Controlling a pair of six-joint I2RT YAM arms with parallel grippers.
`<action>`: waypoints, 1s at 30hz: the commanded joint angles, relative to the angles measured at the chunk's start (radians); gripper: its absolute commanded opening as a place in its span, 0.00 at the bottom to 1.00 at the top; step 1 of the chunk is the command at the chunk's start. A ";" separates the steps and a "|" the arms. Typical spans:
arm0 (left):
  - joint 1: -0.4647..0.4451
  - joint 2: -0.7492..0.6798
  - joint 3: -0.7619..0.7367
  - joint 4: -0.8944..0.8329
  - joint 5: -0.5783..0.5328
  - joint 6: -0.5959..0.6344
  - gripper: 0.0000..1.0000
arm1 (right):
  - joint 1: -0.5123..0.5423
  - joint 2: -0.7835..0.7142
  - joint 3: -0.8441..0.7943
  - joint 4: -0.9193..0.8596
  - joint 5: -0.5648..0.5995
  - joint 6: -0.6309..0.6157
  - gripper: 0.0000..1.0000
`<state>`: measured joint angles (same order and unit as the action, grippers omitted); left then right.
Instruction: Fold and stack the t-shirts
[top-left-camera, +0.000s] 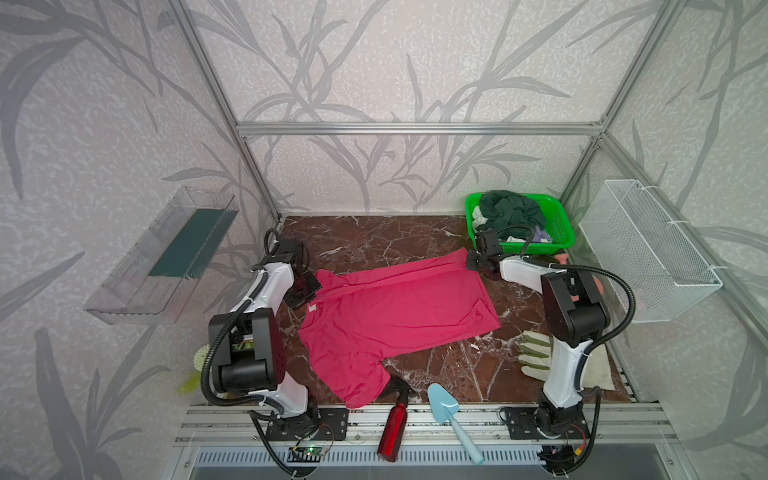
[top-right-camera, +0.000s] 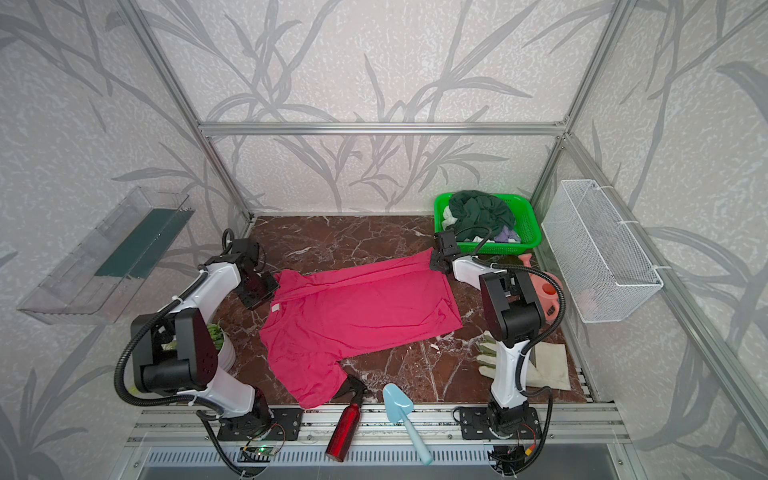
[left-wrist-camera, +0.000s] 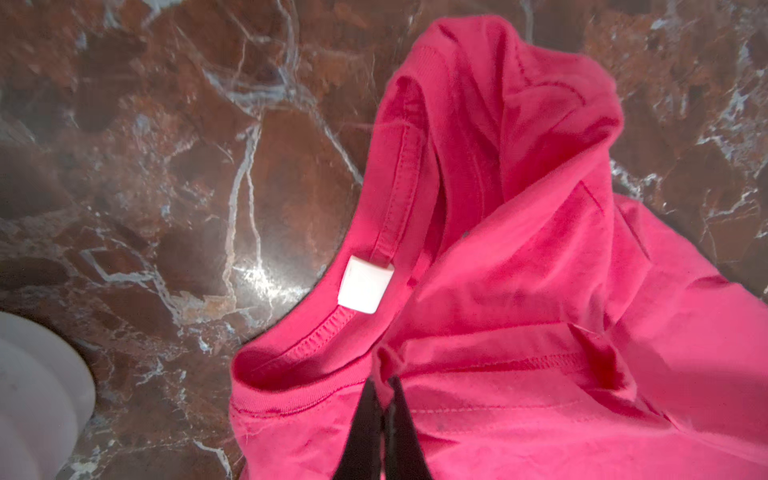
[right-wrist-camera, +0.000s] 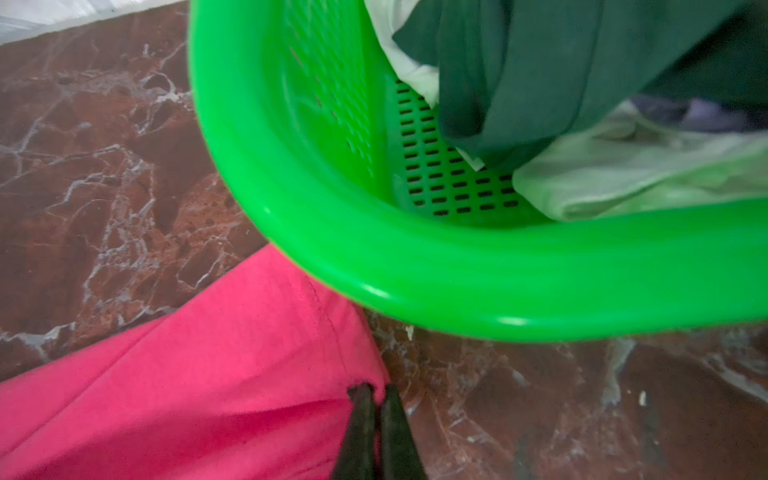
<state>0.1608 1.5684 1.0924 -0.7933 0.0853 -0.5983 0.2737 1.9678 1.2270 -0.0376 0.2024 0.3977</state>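
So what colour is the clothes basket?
The basket is bright green; the right wrist view shows it best.

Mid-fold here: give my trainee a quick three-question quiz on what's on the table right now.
1. True or false: the left gripper and the right gripper are both shut on the bright pink-red cloth t-shirt.
2. The crumpled dark green t-shirt lies: A) in the green plastic basket; B) in the white wire basket; C) under the pink tee.
3. What small white thing sits at the pink tee's collar?
Key: true; A; the neck label.
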 joint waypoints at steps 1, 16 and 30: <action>-0.001 -0.066 -0.095 0.026 0.011 -0.053 0.08 | -0.001 -0.073 -0.048 0.035 0.095 0.062 0.14; -0.174 0.006 0.033 0.076 0.049 0.104 0.26 | 0.159 -0.320 -0.194 0.026 0.040 0.058 0.54; -0.250 0.208 0.130 0.123 0.038 0.072 0.28 | 0.371 -0.404 -0.296 -0.142 -0.096 0.215 0.62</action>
<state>-0.0849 1.7638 1.1885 -0.6762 0.1364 -0.5240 0.6334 1.6051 0.9531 -0.1421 0.1326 0.5674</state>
